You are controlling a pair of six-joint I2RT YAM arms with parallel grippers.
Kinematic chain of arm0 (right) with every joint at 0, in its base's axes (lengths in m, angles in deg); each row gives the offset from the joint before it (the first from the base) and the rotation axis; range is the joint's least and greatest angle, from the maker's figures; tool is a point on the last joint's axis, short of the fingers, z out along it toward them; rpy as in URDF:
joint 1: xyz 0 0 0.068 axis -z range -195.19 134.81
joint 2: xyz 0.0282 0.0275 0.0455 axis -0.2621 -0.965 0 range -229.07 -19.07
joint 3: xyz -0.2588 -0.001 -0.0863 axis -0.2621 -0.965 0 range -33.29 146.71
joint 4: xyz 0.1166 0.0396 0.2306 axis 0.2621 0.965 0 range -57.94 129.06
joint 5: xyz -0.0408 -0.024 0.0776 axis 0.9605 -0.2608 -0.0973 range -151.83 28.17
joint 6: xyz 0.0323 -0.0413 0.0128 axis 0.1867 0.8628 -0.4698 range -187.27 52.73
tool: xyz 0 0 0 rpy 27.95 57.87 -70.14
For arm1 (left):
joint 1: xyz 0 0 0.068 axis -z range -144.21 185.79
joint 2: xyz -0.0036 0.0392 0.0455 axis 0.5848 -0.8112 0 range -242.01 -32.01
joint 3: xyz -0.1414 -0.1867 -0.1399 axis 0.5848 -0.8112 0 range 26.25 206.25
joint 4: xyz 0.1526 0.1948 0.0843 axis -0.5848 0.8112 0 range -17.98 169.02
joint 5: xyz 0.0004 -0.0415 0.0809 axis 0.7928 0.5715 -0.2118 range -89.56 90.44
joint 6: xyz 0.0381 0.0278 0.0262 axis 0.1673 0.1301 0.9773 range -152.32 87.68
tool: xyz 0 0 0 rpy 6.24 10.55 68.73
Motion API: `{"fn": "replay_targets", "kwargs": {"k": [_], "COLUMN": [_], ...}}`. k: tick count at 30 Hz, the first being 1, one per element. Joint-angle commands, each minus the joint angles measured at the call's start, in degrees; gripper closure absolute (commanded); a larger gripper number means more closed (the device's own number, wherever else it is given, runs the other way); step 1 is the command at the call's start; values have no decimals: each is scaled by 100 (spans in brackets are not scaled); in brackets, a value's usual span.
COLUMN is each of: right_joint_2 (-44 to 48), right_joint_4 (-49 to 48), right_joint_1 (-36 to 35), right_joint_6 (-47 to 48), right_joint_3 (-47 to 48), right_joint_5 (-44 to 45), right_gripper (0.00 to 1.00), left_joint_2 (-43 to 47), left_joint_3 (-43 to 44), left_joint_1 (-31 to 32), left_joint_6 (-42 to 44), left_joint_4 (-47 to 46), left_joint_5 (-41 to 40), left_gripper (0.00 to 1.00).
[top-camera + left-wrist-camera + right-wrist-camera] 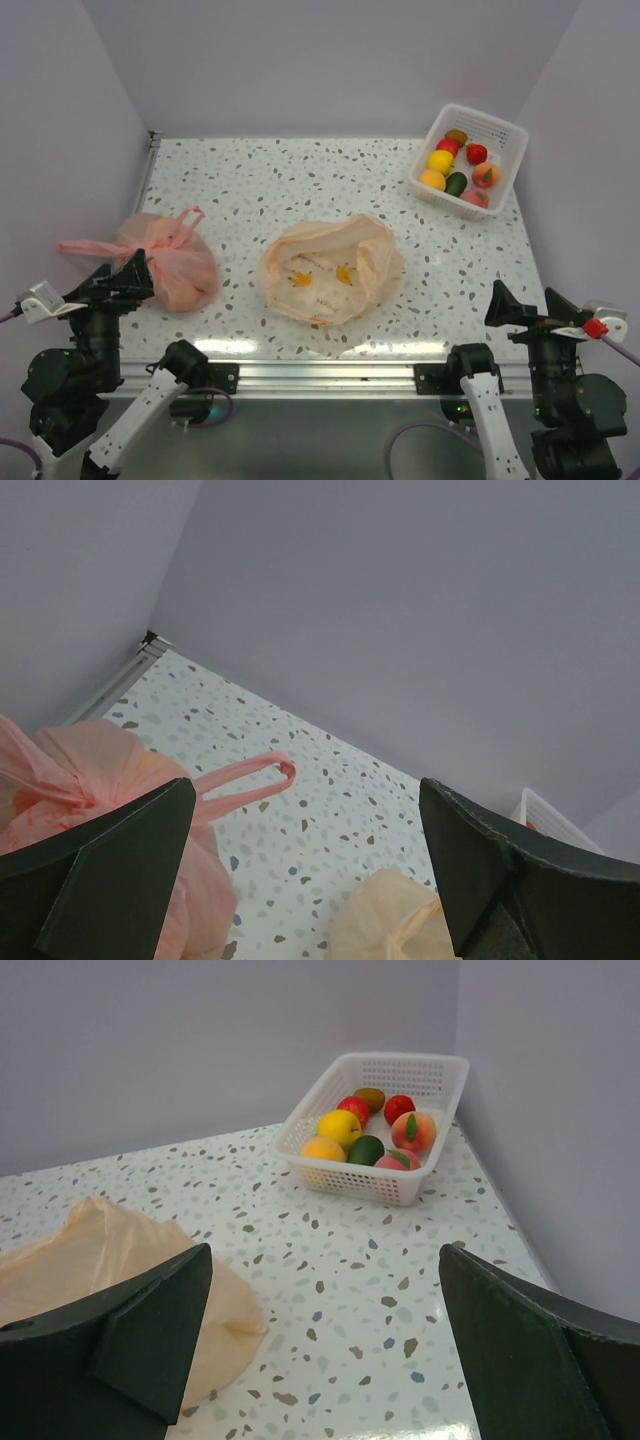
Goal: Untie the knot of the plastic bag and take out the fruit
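Observation:
The pale peach-orange plastic bag (330, 268) lies slumped and spread out at the table's middle, with small yellow-orange marks showing through it. I cannot make out a knot on it. Its edge shows in the left wrist view (385, 920) and the right wrist view (90, 1250). Several fruit (440, 160) (340, 1127) lie in a white basket (492, 116) (370, 1182) at the far right. My left gripper (135, 275) (305, 795) hovers open by the near left. At the near right, my right gripper (528, 303) (325, 1260) is open too. Neither touches the bag.
A pinker salmon bag (170, 262) (90, 760) with tied handles sits right beside my left gripper, one handle loop (250, 775) pointing to the back. Pale walls close the table on the left, back and right.

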Motion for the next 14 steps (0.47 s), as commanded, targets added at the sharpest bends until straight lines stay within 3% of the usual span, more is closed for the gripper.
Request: {"fn": "replay_targets", "kwargs": {"k": [1,14], "right_joint_2": [71,80], "right_joint_4": [-195,-309], "right_joint_1": [-19,-19], "right_joint_6": [130,209], "right_joint_3": [-42,-104], "right_joint_5": [54,-25], "right_gripper": [1,1], "left_joint_2": [541,647], "left_joint_3": [10,-315], "left_joint_1": [-14,-14], "left_joint_6": [-41,-128], "left_joint_4": [-165,-419], "left_joint_5": [-187,-135], "left_gripper": [0,0]}}
